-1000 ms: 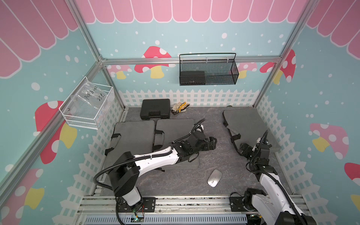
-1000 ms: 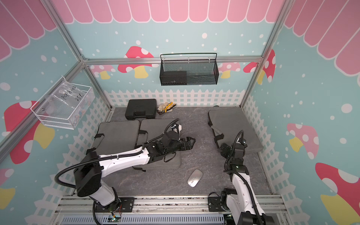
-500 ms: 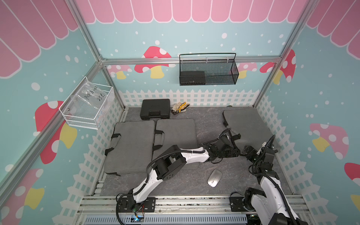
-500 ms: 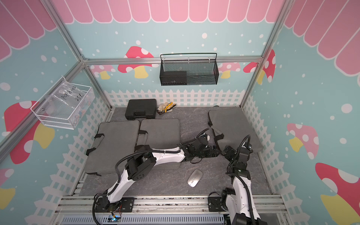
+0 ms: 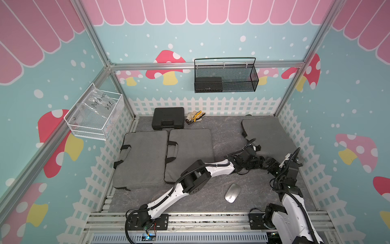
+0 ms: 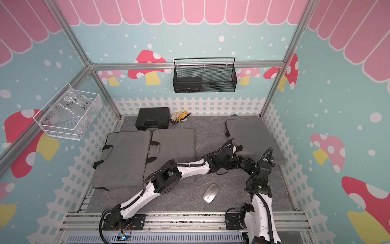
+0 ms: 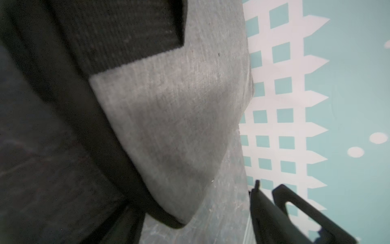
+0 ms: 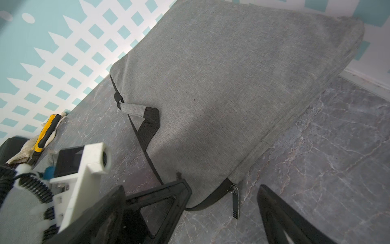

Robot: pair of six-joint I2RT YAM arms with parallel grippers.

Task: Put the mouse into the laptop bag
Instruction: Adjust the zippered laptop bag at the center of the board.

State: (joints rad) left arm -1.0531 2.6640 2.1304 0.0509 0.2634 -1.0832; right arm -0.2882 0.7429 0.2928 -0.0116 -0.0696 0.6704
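In both top views I see a dark marbled mat (image 5: 223, 139) flooring a cell whose teal mushroom walls carry a white fence border (image 5: 202, 105). A black case (image 5: 168, 118) and a pair of gloves (image 5: 195, 117) lie along the back edge. A black wire basket (image 5: 225, 78) and a clear basket (image 5: 95, 118) hang on the walls. Two other grey bags (image 6: 126, 156) lie side by side on my left half, and the laptop bag (image 5: 268, 133) lies in the back right corner against the fence. The mouse (image 5: 232, 192), silver and oval, lies flat on bare mat near the front rail, between the arm bases and well apart from the bag, with open mat all round it. The left gripper (image 5: 256, 163) and the right gripper (image 5: 269, 165) meet just beside each other at the bag's near corner. In the left wrist view, the bag's grey corner (image 7: 168, 116) and its black strap (image 7: 105, 42) fill the frame. One finger (image 7: 266, 215) shows, over the mat by the fence, and this pincer is released. In the right wrist view, the bag lies flat and its zip pull (image 8: 235, 200) hangs at the corner. That pull sits between the right pincer's widely parted fingers (image 8: 164, 190), which grasp nothing.
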